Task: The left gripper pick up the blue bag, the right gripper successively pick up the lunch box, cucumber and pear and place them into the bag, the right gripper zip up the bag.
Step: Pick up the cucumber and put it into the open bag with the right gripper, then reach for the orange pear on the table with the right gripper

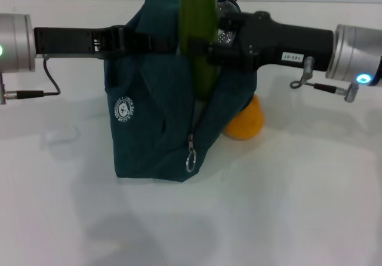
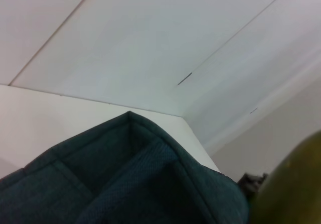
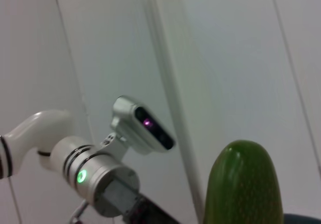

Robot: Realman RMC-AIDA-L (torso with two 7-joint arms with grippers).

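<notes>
1. The blue bag (image 1: 156,120) stood upright on the white table (image 1: 286,206), its round white logo (image 1: 124,110) facing the camera and its ring-pull zipper (image 1: 191,156) hanging down the front, partly undone.
2. The left gripper (image 1: 126,40) reached in from the left at the bag's top edge, its fingers together on the bag's fabric, holding the top up.
3. The right gripper (image 1: 206,50) came in from the right above the bag's opening, clamped on the cucumber (image 1: 199,33).
4. The cucumber stood upright, its lower end down inside the open top of the bag and its upper end rising past the top of the head view.
5. The pear (image 1: 246,120) sat on the table just behind the bag's right side, partly hidden by it.
6. The lunch box was not visible in any view.
</notes>
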